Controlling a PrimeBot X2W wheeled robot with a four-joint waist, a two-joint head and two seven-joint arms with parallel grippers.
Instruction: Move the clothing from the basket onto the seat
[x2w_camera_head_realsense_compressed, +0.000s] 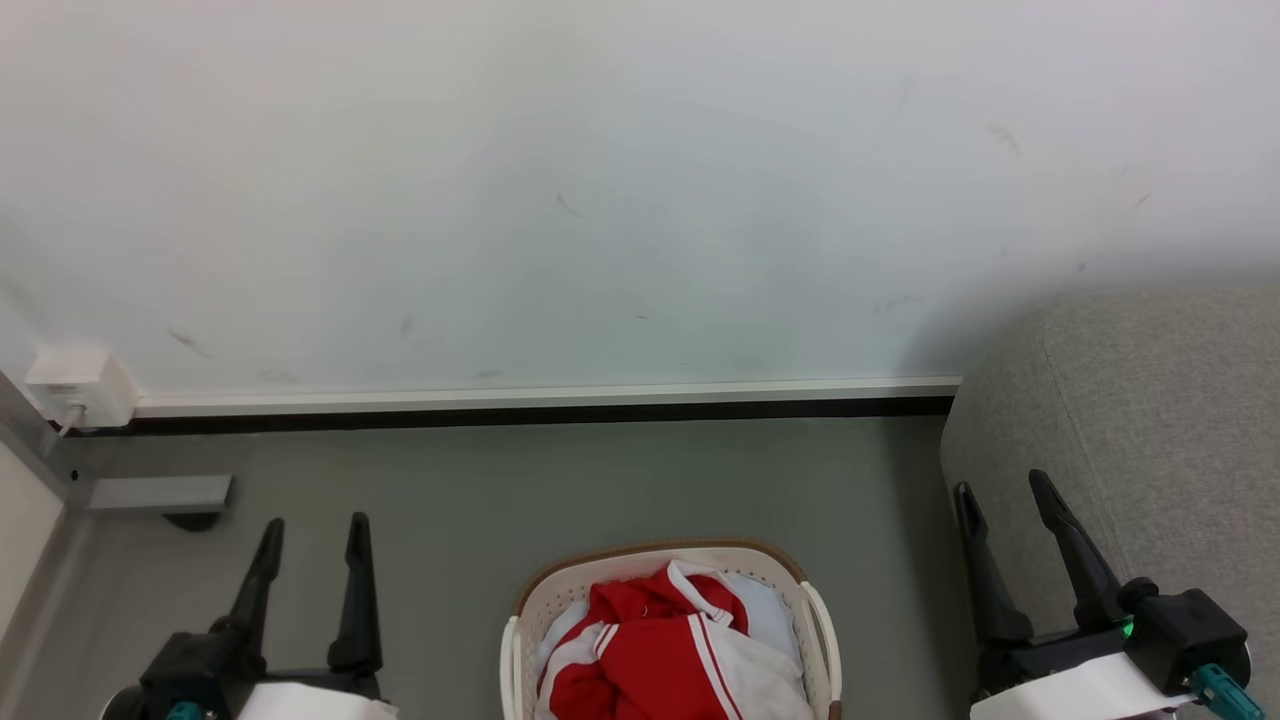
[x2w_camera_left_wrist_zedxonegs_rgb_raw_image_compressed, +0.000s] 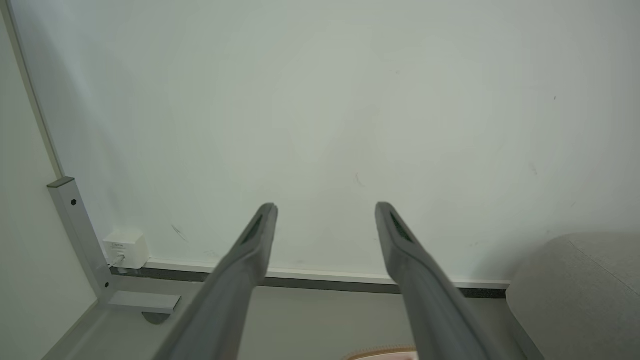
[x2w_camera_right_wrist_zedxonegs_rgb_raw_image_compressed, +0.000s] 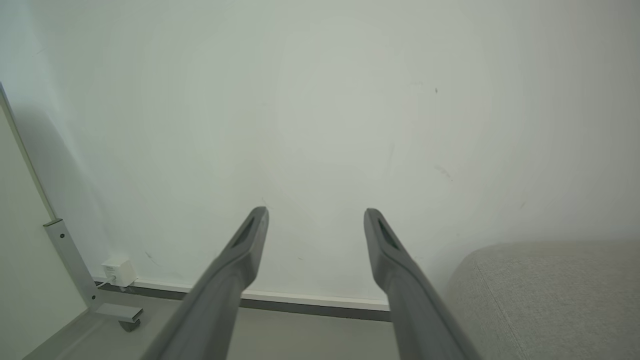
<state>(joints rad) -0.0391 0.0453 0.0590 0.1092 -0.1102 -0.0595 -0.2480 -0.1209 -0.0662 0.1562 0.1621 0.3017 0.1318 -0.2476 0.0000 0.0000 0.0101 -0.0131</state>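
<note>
The cream basket (x2w_camera_head_realsense_compressed: 560, 590) with its brown rim stands on the grey floor at the bottom middle of the head view, and a sliver of its rim (x2w_camera_left_wrist_zedxonegs_rgb_raw_image_compressed: 385, 353) shows in the left wrist view. Red-and-white clothing (x2w_camera_head_realsense_compressed: 660, 650) lies piled inside it over a pale liner. The grey seat (x2w_camera_head_realsense_compressed: 1150, 430) fills the right side, also seen as the seat (x2w_camera_left_wrist_zedxonegs_rgb_raw_image_compressed: 580, 295) and the seat (x2w_camera_right_wrist_zedxonegs_rgb_raw_image_compressed: 545, 295) in the wrist views. My left gripper (x2w_camera_head_realsense_compressed: 315, 535) is open and empty, left of the basket. My right gripper (x2w_camera_head_realsense_compressed: 1000, 490) is open and empty, in front of the seat's rounded edge.
A pale wall (x2w_camera_head_realsense_compressed: 600, 200) with a white and black skirting runs across the back. A white socket box (x2w_camera_head_realsense_compressed: 80, 385) sits low on the wall at the left, beside a grey metal frame foot (x2w_camera_head_realsense_compressed: 160, 492). Grey floor (x2w_camera_head_realsense_compressed: 600, 480) lies between basket and wall.
</note>
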